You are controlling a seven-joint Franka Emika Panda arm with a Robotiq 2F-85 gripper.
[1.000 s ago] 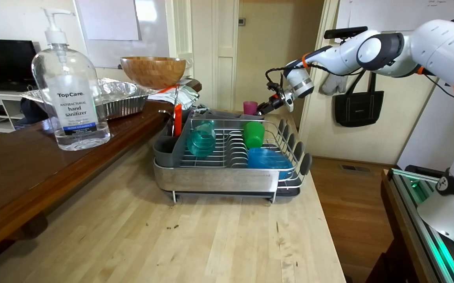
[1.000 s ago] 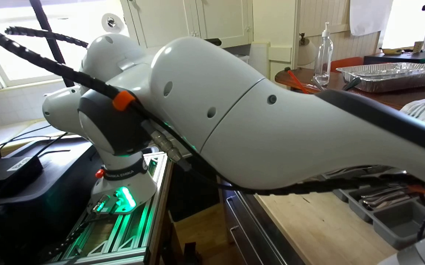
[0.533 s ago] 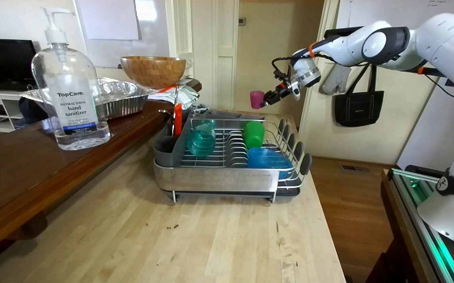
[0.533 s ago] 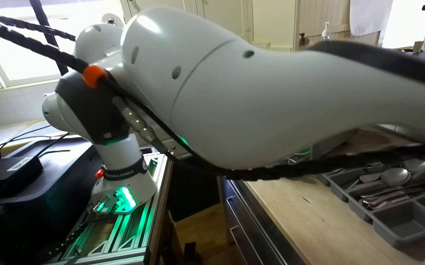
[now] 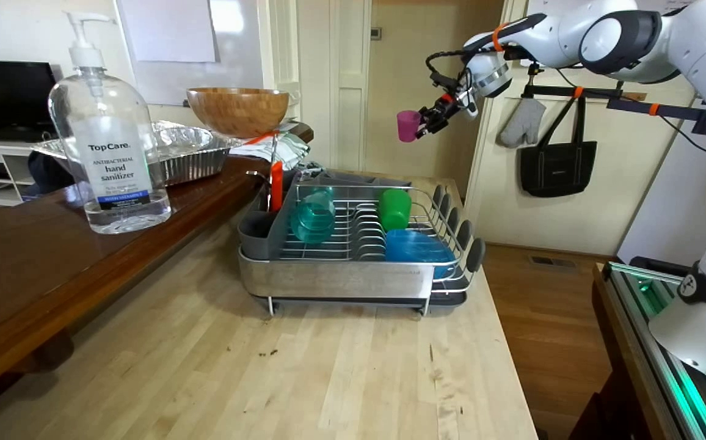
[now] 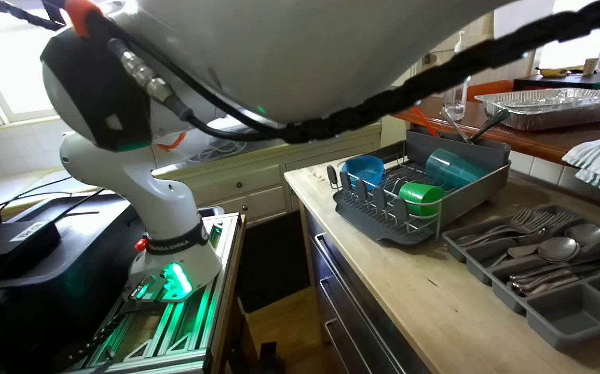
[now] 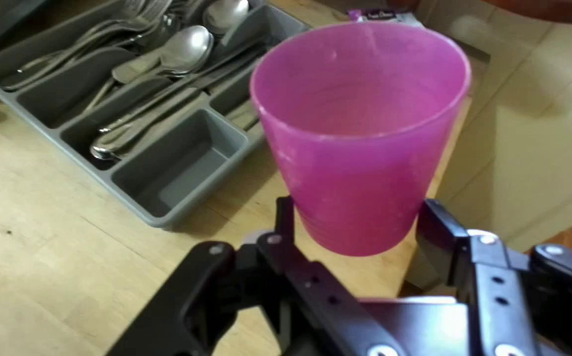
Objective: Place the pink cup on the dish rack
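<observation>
Aloft, pink cup in end effector.

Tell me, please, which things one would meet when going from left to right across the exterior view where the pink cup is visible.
Black screen, hand sanitizer bottle, wooden bowl, teal cup, pink cup, black bag, robot base.

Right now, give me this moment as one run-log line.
hand: gripping pink cup | pose: mouth up, above counter | dish rack: holding green cup, teal cup, blue item | placement: not yet done
</observation>
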